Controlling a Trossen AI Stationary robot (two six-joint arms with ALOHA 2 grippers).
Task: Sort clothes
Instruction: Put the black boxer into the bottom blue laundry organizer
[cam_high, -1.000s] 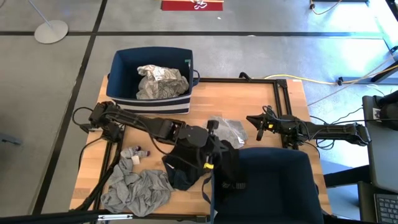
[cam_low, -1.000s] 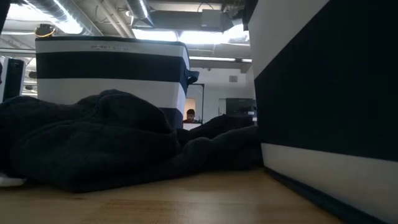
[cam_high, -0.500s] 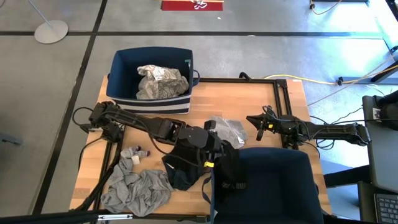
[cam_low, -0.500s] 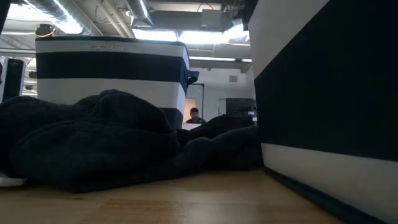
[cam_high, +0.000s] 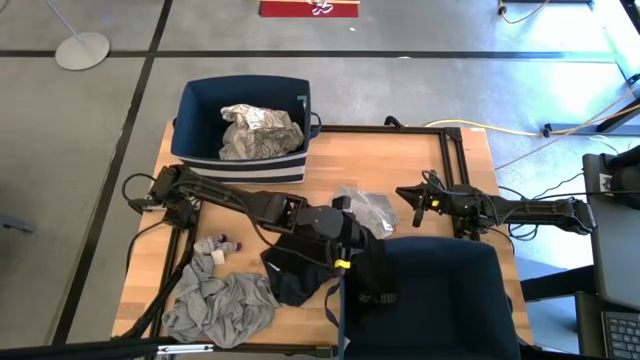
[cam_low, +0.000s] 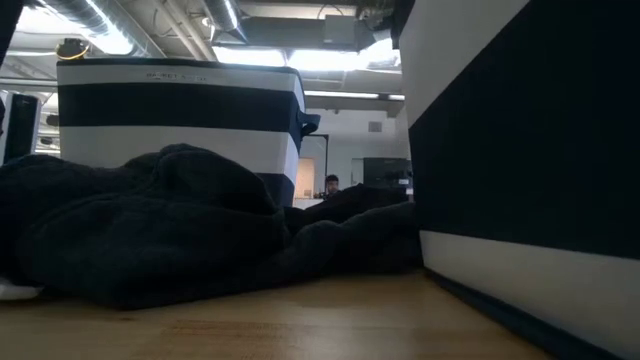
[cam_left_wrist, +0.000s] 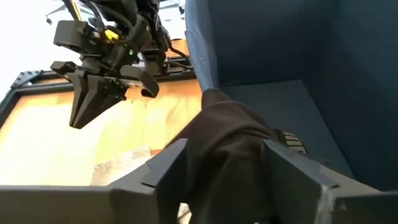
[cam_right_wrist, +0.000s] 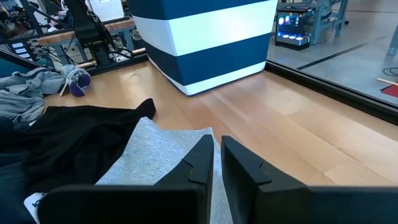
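A black garment (cam_high: 365, 268) lies draped over the left rim of the near right navy bin (cam_high: 440, 300), partly inside it. My left gripper (cam_left_wrist: 224, 152) stands open over that rim, with the garment's bunched top between its fingers. On the table lie a dark navy garment (cam_high: 290, 283), a grey garment (cam_high: 220, 305) and a light grey garment (cam_high: 365, 210). A white patterned garment (cam_high: 258, 130) rests in the far bin (cam_high: 190, 110). My right gripper (cam_right_wrist: 214, 162) is shut and hovers beside the light grey garment (cam_right_wrist: 155, 155). My left gripper has its open fingers (cam_left_wrist: 171, 165) on either side of the black garment's bunched fold (cam_left_wrist: 227, 134). It comes slanting down from the table's left. I cannot tell whether the fingers touch the cloth. The cloth lies over the bin's rim and hangs into the bin.
A small white and purple item (cam_high: 216, 247) lies left of the dark navy garment. The near bin's tall wall (cam_low: 520, 150) fills the near right corner. Bare wood (cam_high: 400, 160) shows between the far bin and the right arm. A person (cam_low: 330, 183) shows in the room behind.
My left arm has eased a little toward the near right bin and its wrist has rolled slightly. The black garment stays draped over the bin's rim. The person in the room behind has moved to the right.
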